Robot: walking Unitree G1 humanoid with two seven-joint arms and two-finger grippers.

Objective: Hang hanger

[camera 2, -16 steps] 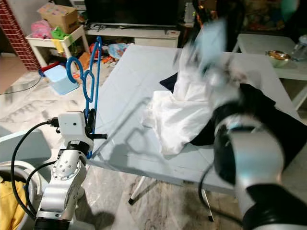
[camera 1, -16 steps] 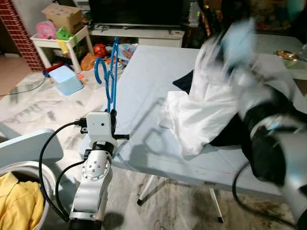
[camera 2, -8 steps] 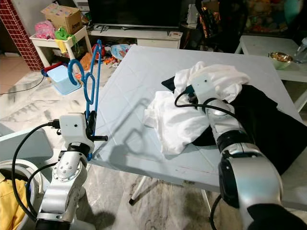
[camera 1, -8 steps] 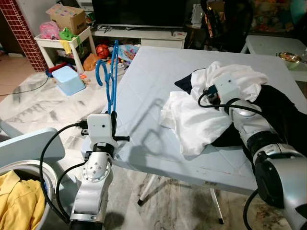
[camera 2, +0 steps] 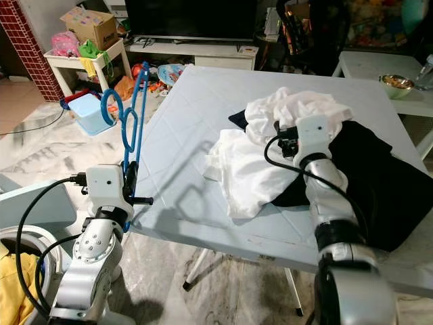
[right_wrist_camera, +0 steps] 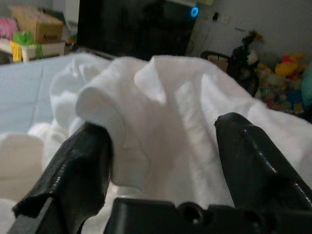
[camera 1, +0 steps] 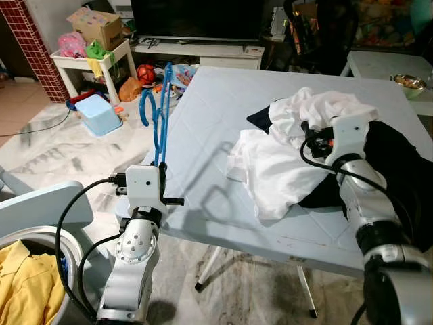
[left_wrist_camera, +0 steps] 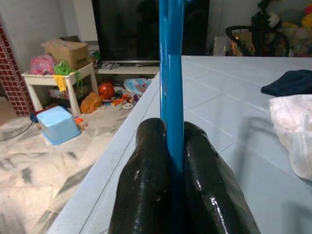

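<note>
At the far left a basket (camera 1: 30, 271) holds a yellow cloth (camera 1: 27, 288), and behind it on the floor sit a blue tub (camera 1: 98, 112) and a white side table (camera 1: 84, 64) with a cardboard box (camera 1: 98, 26) on top. The left gripper (left_wrist_camera: 171, 146) is raised just off the near left corner of the table (camera 1: 203, 122), its 2 fingers (left_wrist_camera: 146, 185) pressed together on the lower end of the blue hanger (camera 1: 157, 112). The hanger stands upright above the gripper, hook (camera 2: 114, 108) pointing out to the left, beside the table's left edge and hung on nothing. Toys (camera 1: 139, 71) are scattered on the floor behind it, in front of a low TV stand (camera 1: 196, 49) carrying a dark TV (camera 1: 196, 17). On the pale blue tabletop, toward its right half, lies a crumpled white shirt (camera 1: 277, 169) heaped over a dark garment (camera 1: 399, 162) that spreads to the table's right edge. The right gripper (right_wrist_camera: 161, 146) reaches into the top of that white heap; its 2 fingers (right_wrist_camera: 78, 165) are spread apart, with a fold of the white cloth bulging between them and touching them, but not pinched. At the far right, another white table (camera 1: 385, 64) holds a bowl (camera 1: 409, 81), well apart from the clothes.
</note>
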